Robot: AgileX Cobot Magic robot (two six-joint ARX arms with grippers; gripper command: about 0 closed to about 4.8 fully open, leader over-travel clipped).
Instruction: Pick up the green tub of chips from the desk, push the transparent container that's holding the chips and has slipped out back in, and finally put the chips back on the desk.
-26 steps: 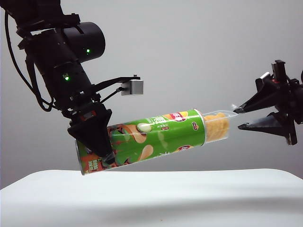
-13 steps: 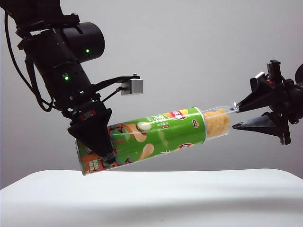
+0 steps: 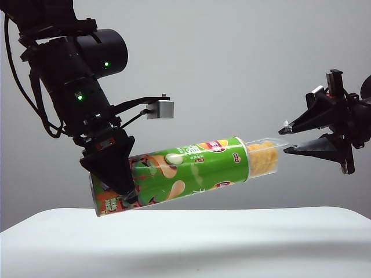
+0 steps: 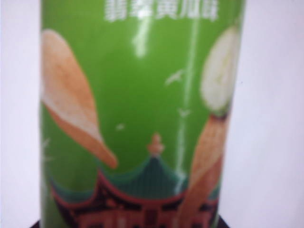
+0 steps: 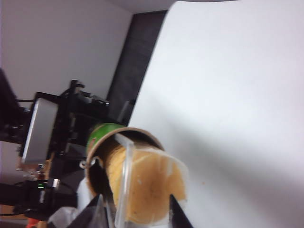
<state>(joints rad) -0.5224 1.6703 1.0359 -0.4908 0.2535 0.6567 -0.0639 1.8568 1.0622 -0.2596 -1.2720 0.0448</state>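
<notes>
The left gripper (image 3: 119,182) has its jaws pinching the long bright-green cylindrical chip tub (image 3: 185,174) near its base, holding it tilted in the air above the white worktop (image 3: 185,243). The right gripper (image 3: 285,141) has its jaws spread at the clear plastic tray (image 3: 264,157) of yellow-orange chips (image 5: 147,185) protruding from the tub's open end.

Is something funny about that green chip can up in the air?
Yes. A clear tray of chips sticks out of the can instead of sitting inside. The left gripper holds the can tilted above the desk; the open right gripper is at the tray's end.
</notes>
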